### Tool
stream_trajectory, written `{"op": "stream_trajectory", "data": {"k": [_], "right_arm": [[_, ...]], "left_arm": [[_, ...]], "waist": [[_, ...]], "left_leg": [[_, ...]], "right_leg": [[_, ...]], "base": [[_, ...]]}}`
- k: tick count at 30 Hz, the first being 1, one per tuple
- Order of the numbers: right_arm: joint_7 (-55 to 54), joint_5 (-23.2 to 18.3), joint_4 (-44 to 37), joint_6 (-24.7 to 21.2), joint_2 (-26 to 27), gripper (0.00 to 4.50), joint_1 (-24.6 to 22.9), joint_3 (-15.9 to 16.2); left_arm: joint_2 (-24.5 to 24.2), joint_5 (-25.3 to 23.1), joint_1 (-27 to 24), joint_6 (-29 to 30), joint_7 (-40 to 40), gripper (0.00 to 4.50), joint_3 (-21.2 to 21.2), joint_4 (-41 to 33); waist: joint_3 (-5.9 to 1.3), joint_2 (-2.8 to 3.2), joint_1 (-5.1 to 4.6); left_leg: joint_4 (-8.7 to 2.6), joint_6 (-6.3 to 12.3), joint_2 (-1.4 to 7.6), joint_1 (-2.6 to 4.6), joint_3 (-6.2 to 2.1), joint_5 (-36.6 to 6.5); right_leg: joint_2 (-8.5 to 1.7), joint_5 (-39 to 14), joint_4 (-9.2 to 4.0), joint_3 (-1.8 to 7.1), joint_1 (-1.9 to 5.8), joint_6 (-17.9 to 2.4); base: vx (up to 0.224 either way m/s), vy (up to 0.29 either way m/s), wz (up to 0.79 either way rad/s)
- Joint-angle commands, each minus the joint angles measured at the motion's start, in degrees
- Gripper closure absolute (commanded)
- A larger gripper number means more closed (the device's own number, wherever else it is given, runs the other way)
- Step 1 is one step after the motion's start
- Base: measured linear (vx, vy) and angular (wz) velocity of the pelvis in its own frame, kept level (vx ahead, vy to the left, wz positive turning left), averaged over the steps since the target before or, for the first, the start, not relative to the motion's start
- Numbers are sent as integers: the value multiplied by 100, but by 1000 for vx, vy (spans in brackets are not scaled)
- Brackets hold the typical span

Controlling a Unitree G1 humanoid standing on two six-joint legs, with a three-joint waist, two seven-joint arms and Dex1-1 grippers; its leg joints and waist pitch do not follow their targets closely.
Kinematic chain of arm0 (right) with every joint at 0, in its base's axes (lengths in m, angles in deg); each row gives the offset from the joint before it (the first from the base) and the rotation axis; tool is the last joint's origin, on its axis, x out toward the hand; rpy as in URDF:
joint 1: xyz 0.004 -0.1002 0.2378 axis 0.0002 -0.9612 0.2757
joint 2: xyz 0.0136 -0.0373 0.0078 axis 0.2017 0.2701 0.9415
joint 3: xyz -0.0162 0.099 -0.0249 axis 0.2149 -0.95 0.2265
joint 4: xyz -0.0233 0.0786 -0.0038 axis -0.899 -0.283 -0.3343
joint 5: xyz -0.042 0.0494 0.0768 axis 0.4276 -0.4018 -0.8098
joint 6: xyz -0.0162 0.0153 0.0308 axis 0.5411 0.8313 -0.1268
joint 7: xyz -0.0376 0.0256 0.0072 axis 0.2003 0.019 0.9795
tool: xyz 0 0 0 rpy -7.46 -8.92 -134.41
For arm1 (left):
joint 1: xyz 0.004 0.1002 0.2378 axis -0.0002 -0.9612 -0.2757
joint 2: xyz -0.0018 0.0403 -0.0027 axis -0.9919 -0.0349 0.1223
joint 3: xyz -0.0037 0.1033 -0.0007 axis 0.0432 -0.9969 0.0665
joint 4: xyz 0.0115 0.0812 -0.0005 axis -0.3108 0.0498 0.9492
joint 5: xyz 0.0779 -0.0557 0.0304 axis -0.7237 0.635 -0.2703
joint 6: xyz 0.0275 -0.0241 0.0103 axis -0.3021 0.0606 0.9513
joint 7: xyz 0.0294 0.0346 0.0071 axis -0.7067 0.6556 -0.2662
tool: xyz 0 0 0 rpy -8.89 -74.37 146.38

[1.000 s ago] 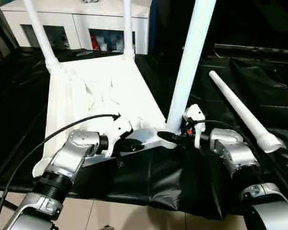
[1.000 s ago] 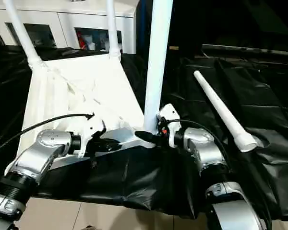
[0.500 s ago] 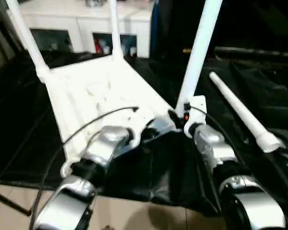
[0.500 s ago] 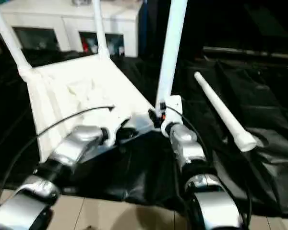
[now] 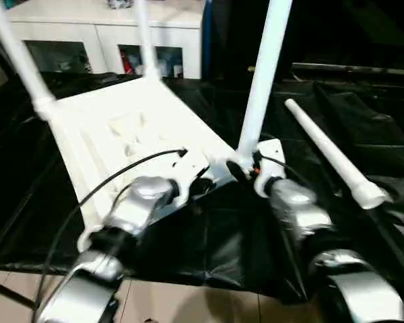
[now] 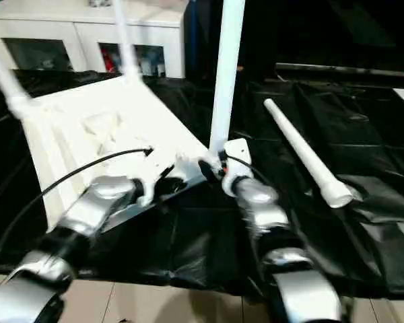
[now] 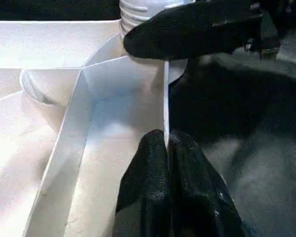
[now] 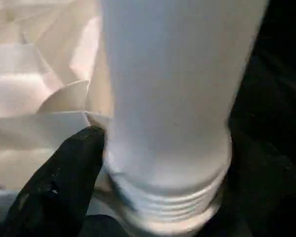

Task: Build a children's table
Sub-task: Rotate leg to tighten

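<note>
A black plastic sheet (image 5: 209,242) covers the work surface in front of you, with a white cabinet with glass doors (image 5: 108,40) standing behind it. The upturned tabletop (image 5: 121,141) lies ribbed side up on the sheet, ahead of and between your two grippers. Three legs stand upright in its corner sockets: two at the far corners (image 5: 17,57) (image 5: 143,37), and a third leg (image 5: 259,81) at the near corner by your right gripper (image 5: 239,169).

Your right gripper sits at the base of that near leg. In the right wrist view, one black finger (image 8: 64,177) presses against the threaded collar of the leg where it enters the socket (image 8: 167,207); you hold the leg at its foot.

Your left gripper (image 7: 166,148) is just beside the right one, on the near edge of the tabletop. In the left wrist view its two fingertips are pinched narrow on the thin upright rim wall (image 7: 166,94) of the tabletop, with the right gripper's finger crossing beyond them at the socket.

The fourth leg (image 5: 326,151) lies loose on the sheet, well apart from your right gripper on its outer side, thick end nearest you.
</note>
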Motion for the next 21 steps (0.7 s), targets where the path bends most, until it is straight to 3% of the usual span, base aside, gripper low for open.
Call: {"op": "stream_trajectory", "data": {"k": [1,4,13,21], "right_arm": [[701,63,-305,59,-279,56,-90,185],[1503,117,-477,263,-652,56,-177,421],[2781,-224,-640,46,-964,56,-123,459],[3012,-247,-587,-96,-822,121,-151,521]], "left_arm": [[-96,386,-234,-262,469,450,-9,-252],[-320,541,-409,-194,960,450,-55,-571],[-559,674,-624,48,1390,450,-21,-1059],[-591,668,-665,124,1429,450,21,-1151]], "waist": [[-365,-97,29],[-350,-81,14],[-360,-102,63],[-368,-107,67]], "left_leg": [[-330,563,98,57,18,-675],[-339,552,103,59,25,-764],[-324,597,118,66,33,-700],[-321,630,120,68,32,-599]], "right_leg": [[-263,176,-382,207,338,-1446],[-254,35,-395,204,312,-1484],[-252,86,-369,204,311,-1605],[-253,110,-360,197,305,-1611]], "base": [[0,0,0],[0,0,0],[0,0,0],[0,0,0]]}}
